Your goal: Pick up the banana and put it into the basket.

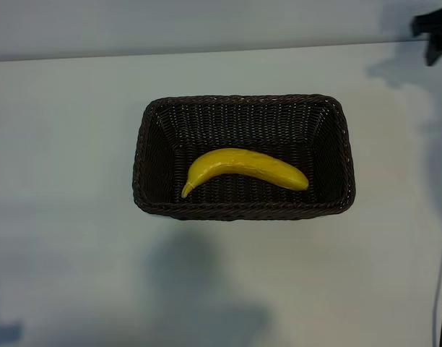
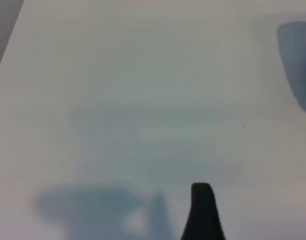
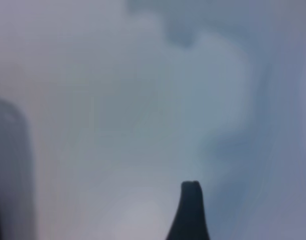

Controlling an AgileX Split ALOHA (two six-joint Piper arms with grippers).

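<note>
banana (image 1: 244, 168) lying in basket (image 1: 244, 210), well apart from both open empty grippers, right gripper (image 1: 434, 32) cut off at edge, left gripper (image 2: 203, 210) showing one fingertip only

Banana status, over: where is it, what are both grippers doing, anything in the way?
Banana lying inside basket, untouched. Left gripper and right gripper open, empty, over bare table. Nothing in the way.

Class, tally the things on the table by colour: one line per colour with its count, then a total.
Yellow: 1, the banana
Dark brown: 1, the basket, with the banana lying inside it
Total: 2
</note>
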